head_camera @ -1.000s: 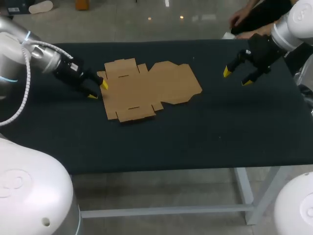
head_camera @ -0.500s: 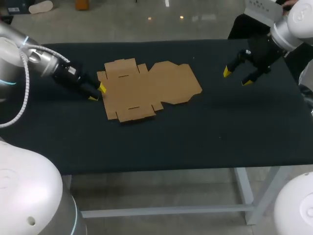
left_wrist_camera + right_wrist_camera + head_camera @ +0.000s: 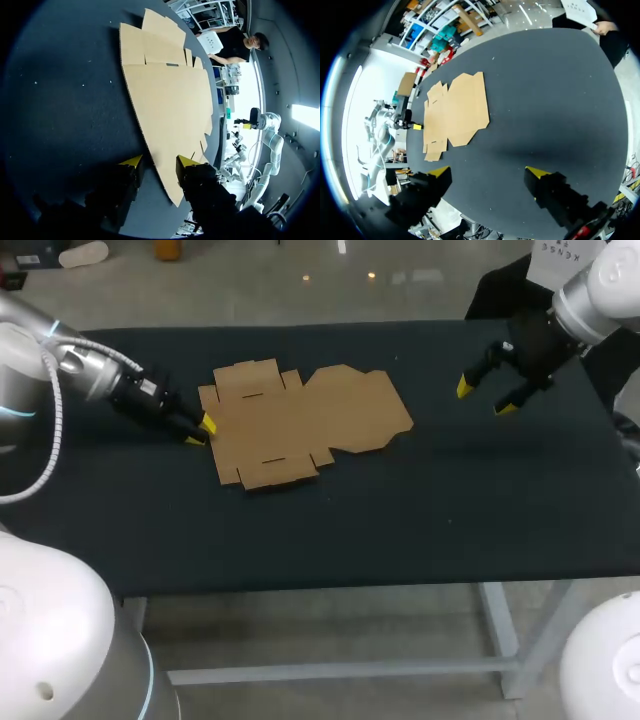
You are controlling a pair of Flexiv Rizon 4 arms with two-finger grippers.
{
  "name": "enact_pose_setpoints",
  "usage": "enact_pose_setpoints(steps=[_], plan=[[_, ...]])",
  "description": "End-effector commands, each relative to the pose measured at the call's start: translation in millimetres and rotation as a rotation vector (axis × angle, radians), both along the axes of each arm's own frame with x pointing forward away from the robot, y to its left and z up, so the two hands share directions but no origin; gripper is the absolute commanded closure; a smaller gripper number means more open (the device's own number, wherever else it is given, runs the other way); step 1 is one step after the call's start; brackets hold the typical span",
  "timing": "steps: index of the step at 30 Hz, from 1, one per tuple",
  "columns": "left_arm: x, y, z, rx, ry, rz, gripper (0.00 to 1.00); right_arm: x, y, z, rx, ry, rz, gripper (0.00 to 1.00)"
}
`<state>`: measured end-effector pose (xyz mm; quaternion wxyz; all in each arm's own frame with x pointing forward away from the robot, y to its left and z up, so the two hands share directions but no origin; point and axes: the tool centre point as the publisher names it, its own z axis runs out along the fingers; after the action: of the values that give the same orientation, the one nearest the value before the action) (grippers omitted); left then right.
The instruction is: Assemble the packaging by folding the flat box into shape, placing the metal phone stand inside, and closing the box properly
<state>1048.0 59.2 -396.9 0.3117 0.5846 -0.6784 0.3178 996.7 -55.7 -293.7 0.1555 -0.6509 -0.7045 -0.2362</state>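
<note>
Noting a risk: the flat brown cardboard box blank lies unfolded at centre-left of the black table. The left gripper, fingers narrowly parted at the blank's left edge, may shove the thin sheet sideways rather than lift a flap, since the right gripper hangs spread wide at upper right, well apart, pinning nothing. Only the left wrist view shows the blank's edge running between the yellow tips, apparently unclamped, while the head view places both grippers; the table's metal stand shows beneath the top.
</note>
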Motion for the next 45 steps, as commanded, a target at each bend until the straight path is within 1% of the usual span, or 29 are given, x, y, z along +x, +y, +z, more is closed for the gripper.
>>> enact_pose_setpoints(steps=[1, 8, 11, 13, 14, 16, 22, 31, 34, 35, 36, 39, 40, 42, 45], plan=[[9.3, 0, -9.7, -0.024, 0.015, -0.019, 0.54, -0.4, 0, 0, 0.002, 0.000, 0.002, 0.00], [14.7, -7, -12.2, -0.049, 0.021, -0.042, 0.56, -0.4, 0, 0, 0.002, 0.000, 0.002, 0.00], [17.3, -10, -13.3, -0.057, 0.031, -0.046, 0.60, -0.4, 0, 0, 0.002, 0.000, 0.002, 0.00], [18.8, -14, -14.5, -0.067, 0.042, -0.048, 0.69, -0.4, 0, 0, 0.002, 0.000, 0.002, 0.00], [19.2, -16, -14.8, -0.069, 0.050, -0.039, 0.77, -0.4, 0, 0, 0.002, 0.000, 0.002, 0.00], [18.1, -18, -14.9, -0.077, 0.053, -0.033, 1.00, -0.4, 0, 0, 0.002, 0.000, 0.002, 0.00], [14.0, -25, -13.9, -0.089, 0.061, 0.000, 1.00, -0.4, 0, 0, 0.002, 0.000, 0.002, 0.00], [-0.1, -31, -4.3, -0.143, 0.045, 0.035, 1.00, -0.4, 0, 0, 0.002, 0.000, 0.002, 0.00], [-7.0, -34, -0.3, -0.166, 0.042, 0.070, 1.00, -0.4, 0, 0, 0.002, 0.000, 0.002, 0.00], [-8.6, -35, 1.3, -0.171, 0.048, 0.099, 1.00, -0.4, 0, 0, 0.002, 0.000, 0.002, 0.00], [-10.4, -36, 2.7, -0.186, 0.047, 0.095, 1.00, -0.4, 0, 0, 0.002, 0.000, 0.002, 0.00], [-17.7, -40, 7.4, -0.191, 0.044, 0.152, 1.00, -0.4, 0, 0, 0.002, 0.000, 0.002, 0.00], [-20.6, -42, 9.1, -0.183, 0.039, 0.187, 1.00, -0.4, 0, 0, 0.002, 0.000, 0.002, 0.00], [-27.0, -45, 11.7, -0.187, 0.028, 0.207, 1.00, -0.4, 0, 0, 0.002, 0.000, 0.002, 0.00], [-35.3, -51, 13.5, -0.166, 0.004, 0.271, 1.00, -0.4, 0, 0, 0.002, 0.000, 0.002, 0.00]])
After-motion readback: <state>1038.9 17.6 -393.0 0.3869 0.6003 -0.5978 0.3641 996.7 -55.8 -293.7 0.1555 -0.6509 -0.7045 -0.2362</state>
